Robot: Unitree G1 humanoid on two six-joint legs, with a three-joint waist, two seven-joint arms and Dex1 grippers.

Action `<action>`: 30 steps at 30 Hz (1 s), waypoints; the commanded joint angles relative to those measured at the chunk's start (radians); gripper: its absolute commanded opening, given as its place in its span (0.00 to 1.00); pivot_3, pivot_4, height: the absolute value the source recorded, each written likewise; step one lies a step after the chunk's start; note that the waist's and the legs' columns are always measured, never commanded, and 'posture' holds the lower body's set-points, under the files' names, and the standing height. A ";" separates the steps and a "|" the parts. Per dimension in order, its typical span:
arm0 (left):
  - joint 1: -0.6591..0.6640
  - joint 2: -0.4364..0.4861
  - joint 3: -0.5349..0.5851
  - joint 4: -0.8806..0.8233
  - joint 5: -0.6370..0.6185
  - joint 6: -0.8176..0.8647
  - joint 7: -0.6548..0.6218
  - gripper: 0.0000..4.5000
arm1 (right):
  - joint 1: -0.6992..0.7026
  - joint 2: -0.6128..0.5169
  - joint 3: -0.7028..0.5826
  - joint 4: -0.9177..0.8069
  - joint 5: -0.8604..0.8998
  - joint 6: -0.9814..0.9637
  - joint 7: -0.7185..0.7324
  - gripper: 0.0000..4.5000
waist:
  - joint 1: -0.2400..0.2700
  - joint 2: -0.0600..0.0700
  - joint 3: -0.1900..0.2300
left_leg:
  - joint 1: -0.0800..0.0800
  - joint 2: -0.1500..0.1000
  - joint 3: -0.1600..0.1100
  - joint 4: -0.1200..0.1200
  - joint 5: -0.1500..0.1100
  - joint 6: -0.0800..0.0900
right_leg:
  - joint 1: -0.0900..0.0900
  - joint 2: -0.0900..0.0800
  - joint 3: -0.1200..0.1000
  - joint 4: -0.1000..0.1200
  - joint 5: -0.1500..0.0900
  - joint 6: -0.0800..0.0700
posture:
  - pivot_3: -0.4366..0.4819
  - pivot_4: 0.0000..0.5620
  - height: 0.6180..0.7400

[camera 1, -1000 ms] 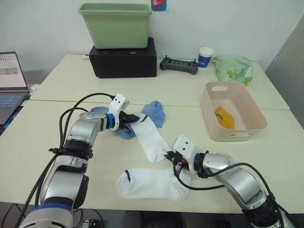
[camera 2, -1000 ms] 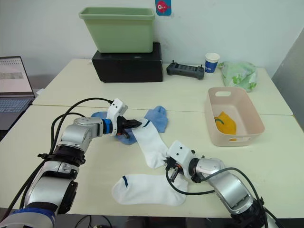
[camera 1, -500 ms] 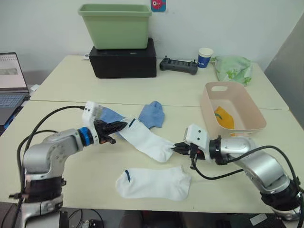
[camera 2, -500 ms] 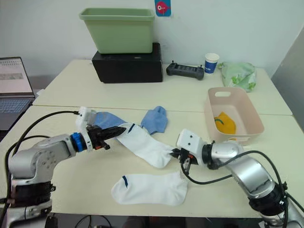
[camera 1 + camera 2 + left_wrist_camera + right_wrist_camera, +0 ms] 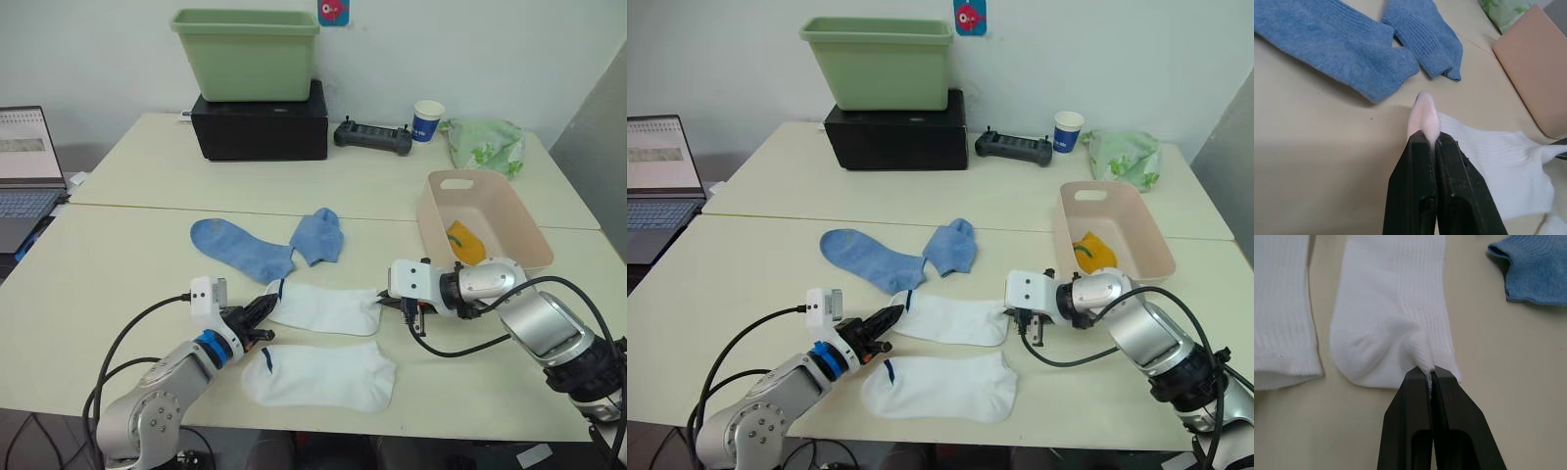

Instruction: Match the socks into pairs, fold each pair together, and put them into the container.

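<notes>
On a cream table [image 5: 118, 255], we see the left gripper [image 5: 257, 313] and right gripper [image 5: 395, 305] each pinching one white sock [image 5: 328, 307]; the thin nips probably slip, dropping it crooked at twelve o'clock of its mate [image 5: 318, 376].

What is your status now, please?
Left pincer and right pincer both shut on upper white sock, ends pinched. Second white sock flat alongside. Nothing in the way.
</notes>
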 commanded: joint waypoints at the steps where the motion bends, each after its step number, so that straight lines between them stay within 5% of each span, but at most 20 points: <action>1: 0.012 -0.002 -0.029 -0.024 0.016 -0.063 0.026 0.00 | -0.012 -0.013 -0.016 -0.015 -0.024 -0.023 0.027 0.11 | 0.000 0.000 0.000 | 0.000 0.000 0.000 0.000 0.000 0.000 | 0.000 0.000 0.000 0.000 0.000 0.000 | 0.48 0.27 0.92; 9: 0.027 0.015 -0.033 -0.012 0.004 -0.139 0.040 0.00 | 0.092 -0.066 -0.218 -0.192 0.116 0.216 0.018 0.70 | 0.001 0.000 0.000 | 0.000 0.000 0.000 0.000 0.000 0.000 | 0.000 0.000 0.000 0.000 0.000 0.000 | 0.48 0.27 0.92; 13: 0.037 0.025 -0.042 0.000 0.013 -0.174 0.030 0.00 | 0.232 0.158 -0.370 -0.300 0.201 0.488 -0.212 0.99 | 0.001 -0.001 -0.001 | 0.000 0.000 -0.001 -0.001 0.000 0.000 | 0.000 0.000 -0.001 0.000 -0.001 0.001 | 0.48 0.27 0.92; 17: 0.051 0.029 -0.055 0.007 0.013 -0.195 0.027 0.00 | 0.288 0.374 -0.435 -0.302 0.205 0.633 -0.404 0.99 | -0.005 0.000 -0.001 | 0.000 0.000 0.000 -0.001 0.000 0.000 | -0.001 0.001 0.001 0.001 -0.001 0.001 | 0.48 0.27 0.92; 22: 0.057 0.040 -0.064 0.014 0.011 -0.209 0.029 0.00 | 0.302 0.471 -0.453 -0.301 0.245 0.712 -0.492 0.99 | -0.003 0.000 -0.002 | 0.000 0.000 0.001 -0.001 0.000 0.000 | -0.001 0.000 0.001 0.001 -0.001 0.002 | 0.48 0.27 0.92; 25: 0.057 0.045 -0.069 0.017 0.010 -0.215 0.031 0.00 | 0.302 0.528 -0.453 -0.283 0.270 0.724 -0.524 0.86 | -0.003 0.000 -0.002 | 0.000 0.000 0.001 -0.001 0.000 0.000 | -0.002 0.001 0.001 0.001 -0.001 0.001 | 0.48 0.27 0.92; 30: 0.061 0.045 -0.076 0.013 0.009 -0.218 0.036 0.00 | 0.294 0.549 -0.440 -0.284 0.311 0.741 -0.536 0.46 | -0.003 0.000 -0.002 | -0.001 0.000 0.001 -0.001 0.000 0.000 | -0.002 0.001 0.001 0.001 -0.001 0.001 | 0.48 0.27 0.92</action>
